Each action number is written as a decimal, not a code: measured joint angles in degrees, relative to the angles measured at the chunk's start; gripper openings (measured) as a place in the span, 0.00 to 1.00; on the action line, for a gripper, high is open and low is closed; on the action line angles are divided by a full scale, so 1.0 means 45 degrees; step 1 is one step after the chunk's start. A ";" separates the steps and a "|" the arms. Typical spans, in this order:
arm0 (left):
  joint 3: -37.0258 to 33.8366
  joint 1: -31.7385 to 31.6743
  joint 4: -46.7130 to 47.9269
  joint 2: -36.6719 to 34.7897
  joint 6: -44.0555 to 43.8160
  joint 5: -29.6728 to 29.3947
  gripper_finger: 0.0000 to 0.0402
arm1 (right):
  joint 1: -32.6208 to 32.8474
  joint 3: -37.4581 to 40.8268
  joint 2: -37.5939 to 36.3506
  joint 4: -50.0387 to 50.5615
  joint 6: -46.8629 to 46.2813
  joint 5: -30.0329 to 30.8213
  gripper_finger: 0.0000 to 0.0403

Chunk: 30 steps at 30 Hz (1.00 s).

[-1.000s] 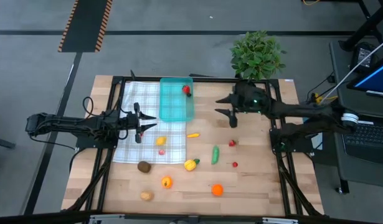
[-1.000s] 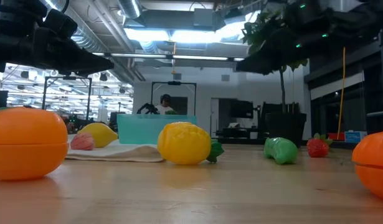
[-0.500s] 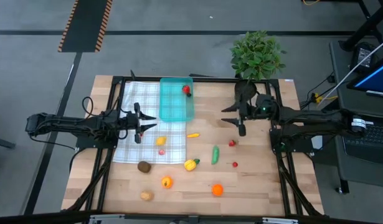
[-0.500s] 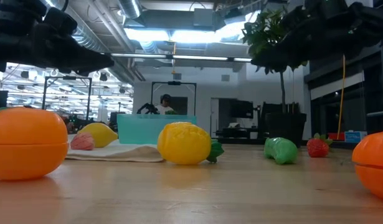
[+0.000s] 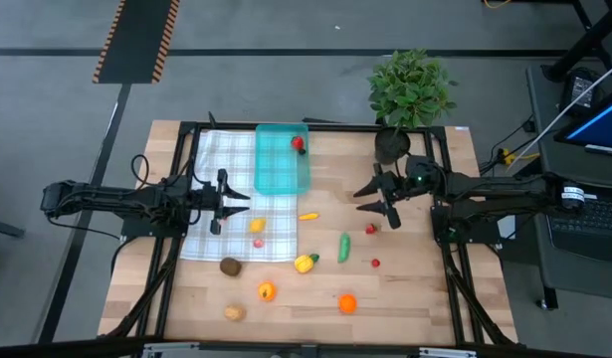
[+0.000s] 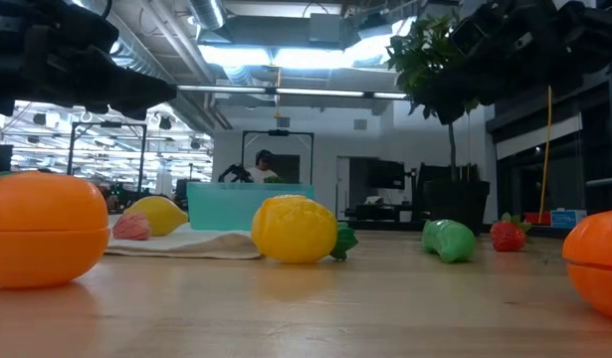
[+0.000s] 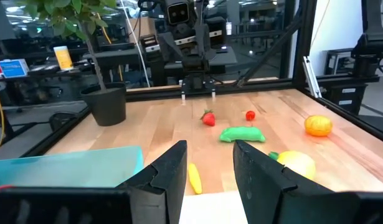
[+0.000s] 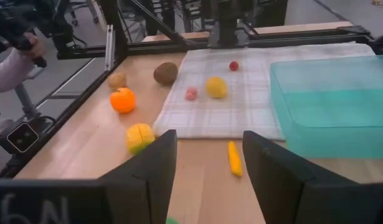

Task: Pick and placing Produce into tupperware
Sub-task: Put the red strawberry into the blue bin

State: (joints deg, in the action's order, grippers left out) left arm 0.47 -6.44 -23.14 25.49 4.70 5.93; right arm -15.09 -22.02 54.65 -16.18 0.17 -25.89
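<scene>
The teal tupperware (image 5: 282, 164) stands at the far middle, partly on a white checked cloth (image 5: 226, 214), with one red piece (image 5: 298, 143) inside. Produce lies scattered: a lemon (image 5: 257, 226) and a pink piece (image 5: 258, 242) on the cloth, and an orange-yellow stick (image 5: 307, 215), a green piece (image 5: 343, 247), a strawberry (image 5: 371, 229), a yellow piece (image 5: 305, 263) and two oranges (image 5: 266, 291) (image 5: 346, 303) on the wood. My left gripper (image 5: 234, 202) hovers open over the cloth. My right gripper (image 5: 363, 199) hovers open, right of the tupperware and above the wood. Neither has anything between its fingers.
A potted green plant (image 5: 411, 91) stands at the far right corner, just behind my right arm. A black frame (image 5: 176, 249) runs along the table's sides. A brown piece (image 5: 230, 266) and a tan one (image 5: 234, 313) lie near the front left. A person's sleeve (image 8: 14, 62) shows beyond the table's near edge.
My right gripper has drawn back from beside the tupperware toward the table's near and right edges, turning as it went, and it stays open. The produce and the tupperware have kept their places.
</scene>
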 joint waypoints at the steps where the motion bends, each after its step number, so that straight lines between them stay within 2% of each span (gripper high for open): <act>1: 0.0000 0.0000 0.0000 -0.0001 -0.0016 -0.0003 0.31 | 0.0000 0.0000 0.0000 0.0065 -0.0026 0.0125 0.46; 8: 0.0000 -0.0005 0.0000 0.0001 -0.0013 -0.0010 0.31 | -0.0006 -0.0005 0.0010 0.1020 -0.0008 0.0529 0.46; 14: 0.0000 -0.0005 0.0000 -0.0001 -0.0013 -0.0102 0.31 | 0.0017 -0.0498 -0.0015 0.1485 0.0554 0.1998 0.46; 16: 0.0000 -0.0005 0.0000 -0.0003 -0.0013 -0.0108 0.31 | 0.0186 -0.0913 -0.0019 0.2371 0.0740 0.2460 0.46; 24: 0.0000 -0.0005 0.0000 0.0000 -0.0017 -0.0813 0.31 | 0.1535 -0.3216 0.0010 0.7186 0.0711 0.5822 0.51; 30: 0.0000 -0.0005 0.0000 -0.0004 -0.0022 -0.1112 0.31 | 0.2392 -0.3789 0.0010 0.8618 0.0316 0.6553 0.62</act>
State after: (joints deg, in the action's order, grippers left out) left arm 0.47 -6.46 -23.14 25.47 4.60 0.93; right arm -4.32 -39.07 54.70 22.60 1.59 3.60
